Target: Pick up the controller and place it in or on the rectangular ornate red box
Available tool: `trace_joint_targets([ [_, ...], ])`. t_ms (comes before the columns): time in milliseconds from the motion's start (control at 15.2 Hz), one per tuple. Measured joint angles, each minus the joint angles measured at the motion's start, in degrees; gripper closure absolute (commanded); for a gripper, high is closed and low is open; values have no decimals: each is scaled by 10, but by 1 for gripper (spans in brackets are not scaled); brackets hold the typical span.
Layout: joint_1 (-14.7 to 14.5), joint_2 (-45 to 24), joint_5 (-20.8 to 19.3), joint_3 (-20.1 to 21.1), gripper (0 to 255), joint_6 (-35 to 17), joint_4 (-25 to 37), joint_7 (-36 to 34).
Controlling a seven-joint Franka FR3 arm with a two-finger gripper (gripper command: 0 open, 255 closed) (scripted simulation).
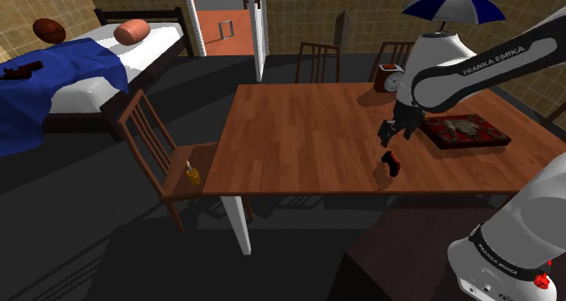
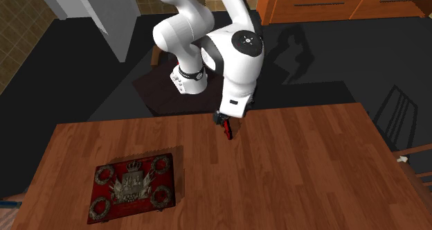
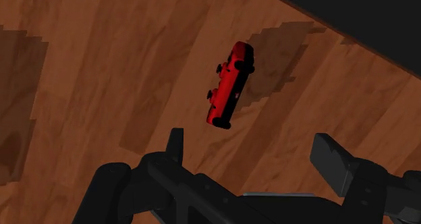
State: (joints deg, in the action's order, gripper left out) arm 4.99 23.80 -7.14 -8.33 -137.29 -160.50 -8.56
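Controller (image 3: pixel 229 86), red with black knobs, lies on the wooden counter (image 1: pixel 308 136) close to the edge nearest the stand. The claw (image 3: pixel 253 145) hangs just above it, fingers spread wide and gripping nothing. In the wrist view the controller sits a little ahead of the fingers rather than between them, and its long side runs at a slant to them.

That offset is the main risk. If the claw drops as it stands, one finger could land on the body or clip an end and spin or push it. With the edge so near, a shove might send it off the counter. It also looks slim and low, so a shallow close may slip over its top.

The box (image 2: pixel 133 187), dark red with a silver crest and wreaths, sits well apart from the controller. It looks shut and nothing rests on it. Its raised ornament may let the controller rock or slide if released high.
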Motion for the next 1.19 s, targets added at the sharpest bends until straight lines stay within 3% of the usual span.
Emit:
trace_joint_targets([
  [198,7,-69,-8,-8,0,-73,-13,-3],
  [660,9,-149,-8,-14,0,-161,-22,-3],
  [1188,9,-167,-7,-15,0,-180,-23,-2],
])
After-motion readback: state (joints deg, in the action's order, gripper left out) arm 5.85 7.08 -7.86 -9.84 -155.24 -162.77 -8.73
